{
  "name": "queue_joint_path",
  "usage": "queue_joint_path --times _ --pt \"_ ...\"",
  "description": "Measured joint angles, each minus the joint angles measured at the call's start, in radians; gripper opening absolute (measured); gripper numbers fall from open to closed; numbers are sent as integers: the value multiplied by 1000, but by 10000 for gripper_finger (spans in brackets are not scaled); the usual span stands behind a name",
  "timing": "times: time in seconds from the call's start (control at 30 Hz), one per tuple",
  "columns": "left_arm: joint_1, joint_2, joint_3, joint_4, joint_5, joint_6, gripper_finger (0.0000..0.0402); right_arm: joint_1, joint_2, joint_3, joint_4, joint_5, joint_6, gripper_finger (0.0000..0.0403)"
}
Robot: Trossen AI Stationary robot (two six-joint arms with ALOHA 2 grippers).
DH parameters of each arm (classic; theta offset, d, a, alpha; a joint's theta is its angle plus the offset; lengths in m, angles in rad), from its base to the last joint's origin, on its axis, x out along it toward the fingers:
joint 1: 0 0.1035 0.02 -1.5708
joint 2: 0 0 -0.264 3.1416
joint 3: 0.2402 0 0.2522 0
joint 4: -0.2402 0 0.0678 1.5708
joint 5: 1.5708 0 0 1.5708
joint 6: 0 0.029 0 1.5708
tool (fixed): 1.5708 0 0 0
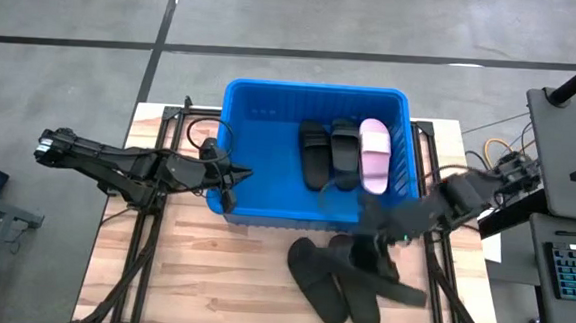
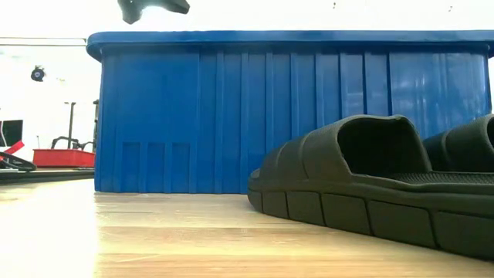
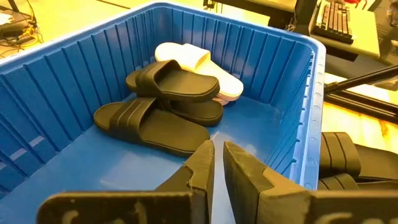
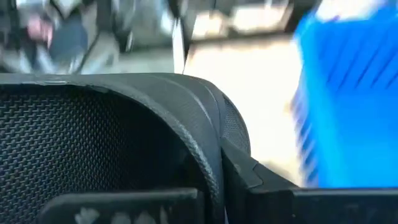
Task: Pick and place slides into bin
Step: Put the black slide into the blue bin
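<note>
Wooden tabletop (image 1: 221,278) carries everything I see. Nearest the front edge lie two black slides (image 1: 336,277) on bare wood. My right gripper (image 1: 384,233) is moving high above them, its fingers clamped on a black slide (image 4: 93,143) that fills its wrist view. Behind stands the blue bin (image 1: 261,110), holding two black slides (image 3: 158,112) and a pale pink slide (image 1: 374,155). My left gripper (image 3: 217,171) hangs over the bin's left rim, fingers nearly together, holding nothing.

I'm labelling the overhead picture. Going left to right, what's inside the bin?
Inside the bin: black slide → second black slide → pink slide.
</note>
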Motion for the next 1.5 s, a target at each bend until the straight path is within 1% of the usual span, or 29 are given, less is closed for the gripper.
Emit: queue_joint_path --times 0.13,0.2,0.27,0.37,0.57,0.7,0.77,0.83,0.93,1.03,1.23,1.43,1.5 --pt "0 -1 6 0 0 1 20 -74 -49 0 130 100 -127 11" --pt "0 -2 8 -1 1 5 20 -122 -63 0 146 147 -156 11" --pt "0 -8 15 -4 1 35 20 -186 -67 0 146 166 -167 11" --pt "0 -27 47 4 0 81 20 -281 -54 0 146 170 -206 12" --pt "0 -74 103 27 1 84 20 -470 29 -1 149 167 -340 12" --pt "0 -111 108 29 -2 92 20 -579 87 2 152 170 -446 12" --pt "0 -130 102 31 -7 112 20 -635 120 5 151 168 -455 12" --pt "0 -144 98 30 -26 135 20 -690 147 5 149 142 -459 12" --pt "0 -162 99 30 -69 160 20 -757 187 5 148 93 -537 12" --pt "0 -175 100 31 -132 164 20 -798 227 6 154 91 -631 12" --pt "0 -196 95 28 -229 168 20 -850 321 6 153 87 -872 13" --pt "0 -191 94 26 -238 161 20 -870 405 6 148 91 -1000 13" --pt "1 -186 93 26 -237 160 20 -871 425 6 153 130 -1022 13"
